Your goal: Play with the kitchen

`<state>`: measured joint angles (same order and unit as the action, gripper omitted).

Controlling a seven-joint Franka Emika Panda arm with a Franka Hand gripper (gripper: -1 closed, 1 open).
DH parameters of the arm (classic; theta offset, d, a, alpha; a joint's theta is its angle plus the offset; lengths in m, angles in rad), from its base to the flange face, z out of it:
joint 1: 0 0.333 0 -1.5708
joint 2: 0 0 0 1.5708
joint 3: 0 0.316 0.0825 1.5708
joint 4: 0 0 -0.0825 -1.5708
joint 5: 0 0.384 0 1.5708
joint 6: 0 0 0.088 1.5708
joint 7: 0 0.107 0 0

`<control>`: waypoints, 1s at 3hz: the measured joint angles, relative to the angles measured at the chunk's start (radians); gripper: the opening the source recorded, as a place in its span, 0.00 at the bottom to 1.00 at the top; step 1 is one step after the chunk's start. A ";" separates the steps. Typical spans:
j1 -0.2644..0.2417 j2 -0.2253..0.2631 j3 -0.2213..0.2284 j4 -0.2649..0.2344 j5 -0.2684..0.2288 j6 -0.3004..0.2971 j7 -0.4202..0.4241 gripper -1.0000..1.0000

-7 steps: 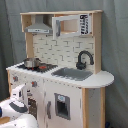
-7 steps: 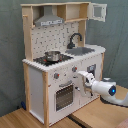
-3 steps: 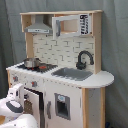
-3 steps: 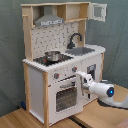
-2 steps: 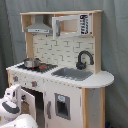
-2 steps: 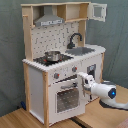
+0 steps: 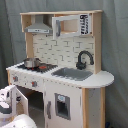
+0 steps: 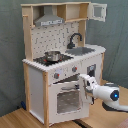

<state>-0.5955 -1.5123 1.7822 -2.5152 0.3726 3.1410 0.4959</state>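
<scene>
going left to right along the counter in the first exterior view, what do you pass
small metal pot on the stove → sink → black faucet behind the sink's right part → rounded end of the counter
</scene>
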 joint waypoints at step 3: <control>0.103 0.000 -0.037 0.074 -0.018 -0.269 0.010 0.00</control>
<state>-0.4923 -1.5122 1.7451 -2.4408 0.3551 2.8722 0.5060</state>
